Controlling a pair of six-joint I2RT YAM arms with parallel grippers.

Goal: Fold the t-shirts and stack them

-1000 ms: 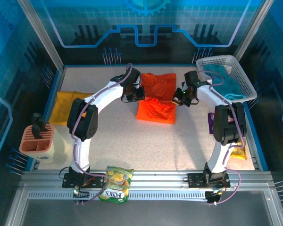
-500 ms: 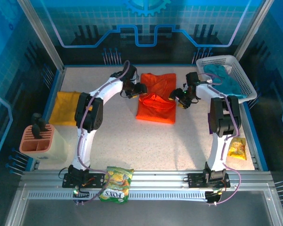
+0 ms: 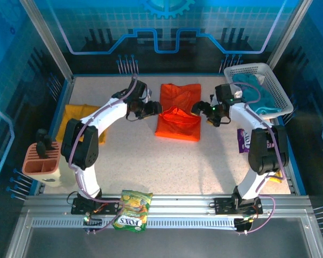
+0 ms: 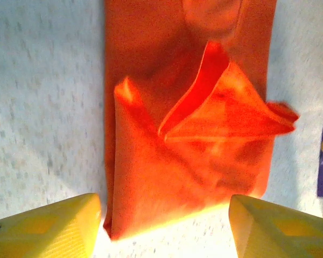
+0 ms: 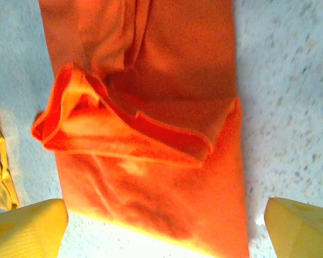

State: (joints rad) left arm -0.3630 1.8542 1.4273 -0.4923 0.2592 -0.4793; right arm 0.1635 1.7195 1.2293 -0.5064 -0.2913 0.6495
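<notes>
The bright orange t-shirt (image 3: pixel 177 113) lies in the middle of the table. Its near part is folded back over itself in a loose, rumpled flap (image 4: pixel 226 113). My left gripper (image 3: pixel 152 109) hovers just off the shirt's left edge, open, with nothing between its yellow fingers (image 4: pixel 48 228). On the opposite side my right gripper (image 3: pixel 201 109) is also open and empty, its fingers (image 5: pixel 301 226) spread wide above the orange t-shirt (image 5: pixel 161 177). The mustard-yellow t-shirt (image 3: pixel 75 121) lies flat at the table's left edge, partly behind my left arm.
A white basket (image 3: pixel 274 80) holding teal cloth stands at the back right. A purple packet (image 3: pixel 242 140) lies by my right arm. A salmon tool holder (image 3: pixel 41 160) sits at the near left, and a snack bag (image 3: pixel 132 210) rests on the front rail.
Both grippers have opened and let go of the orange shirt's folded part, which now lies on the shirt. Both have drawn back outward from it.
</notes>
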